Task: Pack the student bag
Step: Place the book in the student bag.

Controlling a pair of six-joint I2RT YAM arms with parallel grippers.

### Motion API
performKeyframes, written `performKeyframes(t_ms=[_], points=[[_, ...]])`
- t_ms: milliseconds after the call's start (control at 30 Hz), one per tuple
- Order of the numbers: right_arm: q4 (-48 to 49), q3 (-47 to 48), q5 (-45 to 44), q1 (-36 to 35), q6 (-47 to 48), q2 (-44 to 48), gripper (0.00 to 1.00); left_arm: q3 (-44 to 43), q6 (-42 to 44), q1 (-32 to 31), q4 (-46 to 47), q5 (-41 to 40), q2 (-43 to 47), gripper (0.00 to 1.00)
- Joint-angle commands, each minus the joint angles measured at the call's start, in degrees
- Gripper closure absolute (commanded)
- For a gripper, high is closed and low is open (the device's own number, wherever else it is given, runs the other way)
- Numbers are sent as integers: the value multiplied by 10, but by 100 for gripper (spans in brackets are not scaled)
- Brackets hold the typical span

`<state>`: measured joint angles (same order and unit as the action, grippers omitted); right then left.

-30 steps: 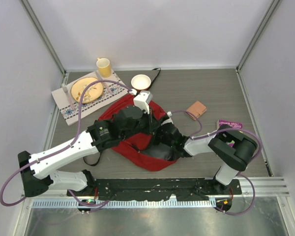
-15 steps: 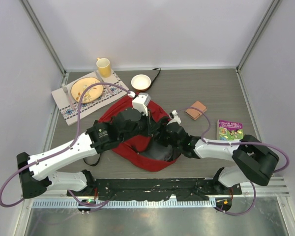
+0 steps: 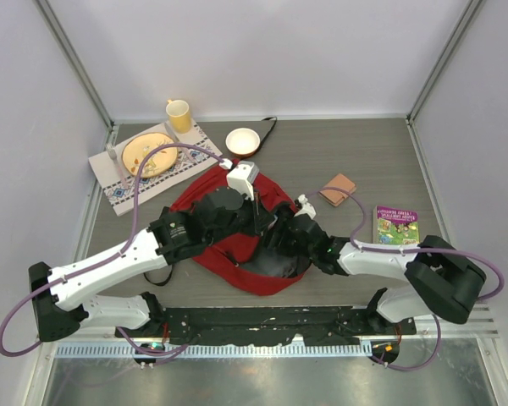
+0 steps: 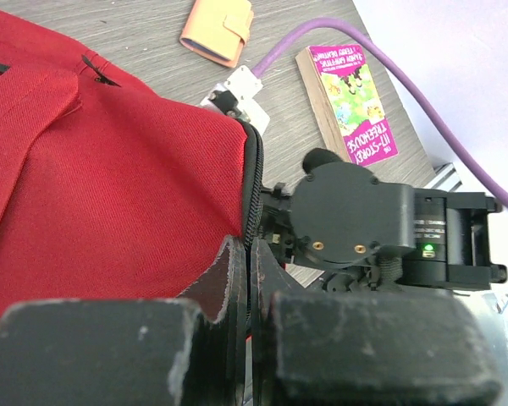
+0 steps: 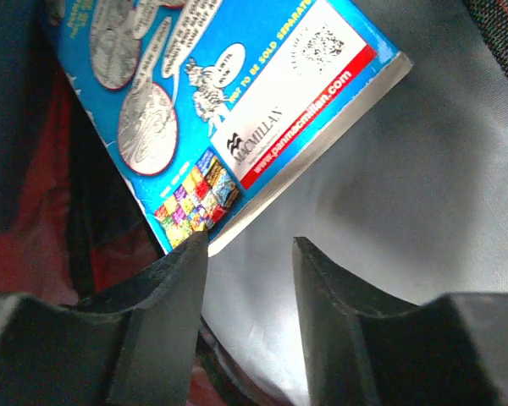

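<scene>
Blue-backed glossy paperback book (image 5: 220, 101) was down on the dark grey lining (image 5: 389, 194) inside the large dark-red fabric student bag (image 3: 237, 254), and the right gripper (image 5: 247, 245) had let go: jaws apart, nothing between them, the book's corner just brushing one finger. One item looked delivered! Within a second the right arm had drawn back a little to the right, still low in the bag's mouth, uncovering a purple-covered picture book (image 3: 396, 225) on the grey table (image 3: 322, 152) near a tan wallet (image 3: 338, 189), likely still to pack. Meanwhile the left gripper (image 4: 250, 288) pinched the zippered rim closed-jawed, holding the mouth up; the bag lay mid-table between both arms.
</scene>
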<state>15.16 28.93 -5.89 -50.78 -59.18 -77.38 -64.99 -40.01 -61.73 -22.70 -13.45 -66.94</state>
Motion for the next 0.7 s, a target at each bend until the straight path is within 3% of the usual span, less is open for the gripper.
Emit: performKeyframes(t_ms=[0, 133, 467, 533, 667], points=[[46, 40, 6, -1, 20, -45, 59, 0, -9, -1, 49, 4, 19, 100], [92, 77, 34, -1, 30, -91, 69, 5, -13, -1, 49, 5, 19, 100], [116, 154, 87, -1, 50, -167, 70, 10, -15, -1, 58, 11, 15, 100], [120, 143, 85, -1, 53, -163, 67, 7, -13, -1, 55, 11, 14, 100], [116, 100, 67, -2, 69, -102, 45, 11, -13, -1, 49, 11, 20, 100]])
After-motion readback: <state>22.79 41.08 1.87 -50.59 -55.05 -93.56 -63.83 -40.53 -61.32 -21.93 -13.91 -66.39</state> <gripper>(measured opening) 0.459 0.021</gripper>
